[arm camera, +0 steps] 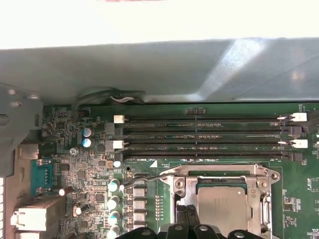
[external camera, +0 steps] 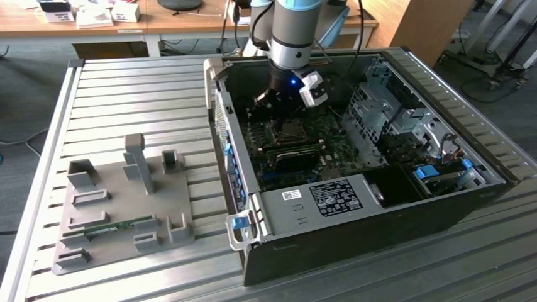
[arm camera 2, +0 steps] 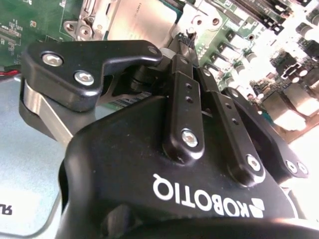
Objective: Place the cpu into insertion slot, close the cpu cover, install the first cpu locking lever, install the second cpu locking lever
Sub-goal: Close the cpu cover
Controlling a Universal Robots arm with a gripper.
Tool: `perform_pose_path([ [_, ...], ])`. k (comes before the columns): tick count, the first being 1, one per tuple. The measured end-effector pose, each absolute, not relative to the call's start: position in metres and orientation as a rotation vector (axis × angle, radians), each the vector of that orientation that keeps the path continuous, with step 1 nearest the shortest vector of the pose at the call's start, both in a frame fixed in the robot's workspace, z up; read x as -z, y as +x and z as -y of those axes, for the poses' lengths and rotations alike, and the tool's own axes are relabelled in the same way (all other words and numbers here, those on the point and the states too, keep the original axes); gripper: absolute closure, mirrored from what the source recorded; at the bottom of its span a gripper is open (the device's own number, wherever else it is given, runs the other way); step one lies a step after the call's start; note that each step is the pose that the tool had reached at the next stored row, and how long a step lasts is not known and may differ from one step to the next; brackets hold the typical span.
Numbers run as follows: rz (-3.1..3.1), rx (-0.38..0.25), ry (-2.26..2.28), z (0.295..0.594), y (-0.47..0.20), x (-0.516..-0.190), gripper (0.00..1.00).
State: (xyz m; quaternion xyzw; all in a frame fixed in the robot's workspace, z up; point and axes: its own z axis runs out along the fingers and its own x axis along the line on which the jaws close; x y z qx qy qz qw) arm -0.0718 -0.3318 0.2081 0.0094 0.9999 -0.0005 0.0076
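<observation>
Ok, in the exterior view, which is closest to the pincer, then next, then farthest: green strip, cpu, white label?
1. cpu, just below the pincer.
2. white label, on the metal panel.
3. green strip, on the grey tray, the exterior view's left.

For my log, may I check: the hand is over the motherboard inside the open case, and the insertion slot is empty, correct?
Not quite. The insertion slot is not empty: the first wrist view shows the cpu seated in it, silver top up. The rest holds: the hand is over the motherboard inside the open case.
</observation>
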Motion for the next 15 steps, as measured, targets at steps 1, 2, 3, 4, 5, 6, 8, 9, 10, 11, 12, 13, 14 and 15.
perform_pose_path([
  [1,-3.126,0.002,0.029,0.332,-0.072,-0.209,0.89],
  [2,-3.126,0.002,0.029,0.332,-0.072,-0.21,0.89],
  [3,-3.126,0.002,0.029,0.332,-0.072,-0.212,0.89],
  [4,-3.126,0.002,0.029,0.332,-0.072,-0.213,0.89],
  [5,-3.126,0.002,0.029,0.332,-0.072,-0.214,0.89],
  [6,-3.126,0.002,0.029,0.332,-0.072,-0.216,0.89],
  [8,-3.126,0.002,0.029,0.332,-0.072,-0.218,0.89],
  [9,-3.126,0.002,0.029,0.332,-0.072,-0.22,0.89],
  [10,-3.126,0.002,0.029,0.332,-0.072,-0.221,0.89],
  [11,-3.126,0.002,0.029,0.332,-0.072,-0.223,0.89],
  [12,-3.126,0.002,0.029,0.332,-0.072,-0.224,0.89],
  [13,-3.126,0.002,0.029,0.332,-0.072,-0.226,0.89],
  [14,-3.126,0.002,0.029,0.332,-0.072,-0.227,0.89],
  [15,-3.126,0.002,0.029,0.332,-0.072,-0.228,0.89],
])
